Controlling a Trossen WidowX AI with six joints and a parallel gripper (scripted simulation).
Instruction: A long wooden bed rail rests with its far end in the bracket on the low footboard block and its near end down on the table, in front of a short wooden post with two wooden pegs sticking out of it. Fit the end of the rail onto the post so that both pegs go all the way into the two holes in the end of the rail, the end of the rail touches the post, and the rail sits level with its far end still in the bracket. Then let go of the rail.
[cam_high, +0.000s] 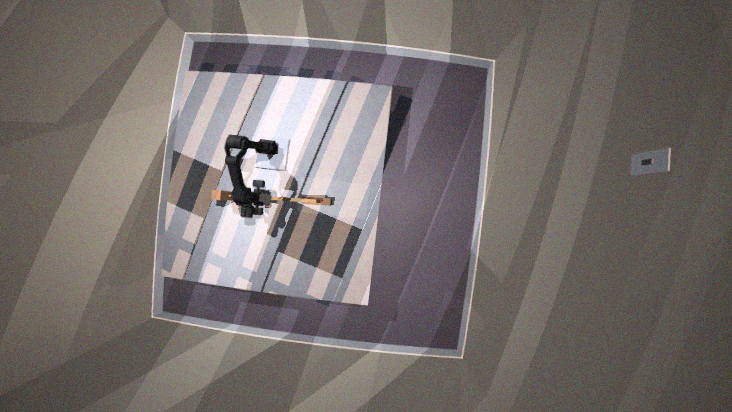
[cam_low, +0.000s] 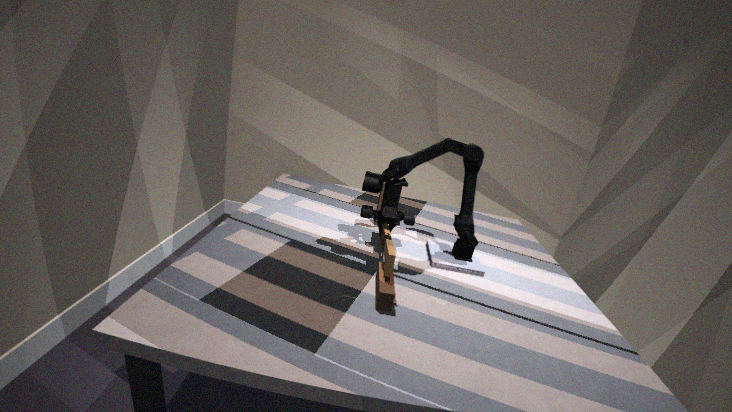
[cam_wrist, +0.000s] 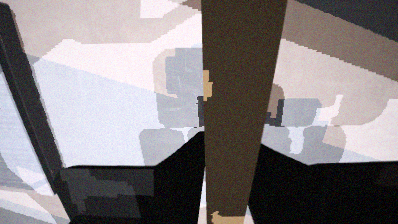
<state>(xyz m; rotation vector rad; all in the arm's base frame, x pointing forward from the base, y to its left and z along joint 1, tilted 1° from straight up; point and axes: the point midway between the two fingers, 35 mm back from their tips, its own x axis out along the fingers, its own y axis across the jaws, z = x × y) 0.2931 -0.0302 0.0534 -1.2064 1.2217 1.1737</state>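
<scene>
Striped table (cam_low: 512, 332) in grey, white and brown bands, set inside a low-walled enclosure (cam_high: 481, 204) whose pale rim frames it on all sides in the top view. Beyond that rim, a small grey plate (cam_high: 650, 161) with a dark slot, well apart from everything else.

On the table, black arm (cam_low: 468, 174) rising from its foot near the far edge, arching over and down toward the middle. Foot planted on a thin pale base plate (cam_low: 455, 267), one free edge showing beside it.

Below the wrist, long wooden bed rail (cam_high: 302, 199) running lengthwise across the table, one end past the arm on the left of the top view, the other reaching a wooden footboard block (cam_low: 385, 299) nearest the exterior camera. Rail seen there slanting up from the block toward the wrist. Post and pegs not told apart from the rail at this size; end of the rail beneath the wrist hidden by the arm itself.

Gripper (cam_wrist: 242, 165) closed tight on the rail, dark fingers pressed against both flanks of the brown board in the wrist view, the board filling the middle of that view from top to bottom. Small lighter patch of wood at its left edge partway up, another at its bottom end.

Blocky shadows of arm and rail falling on the stripes beside them.
</scene>
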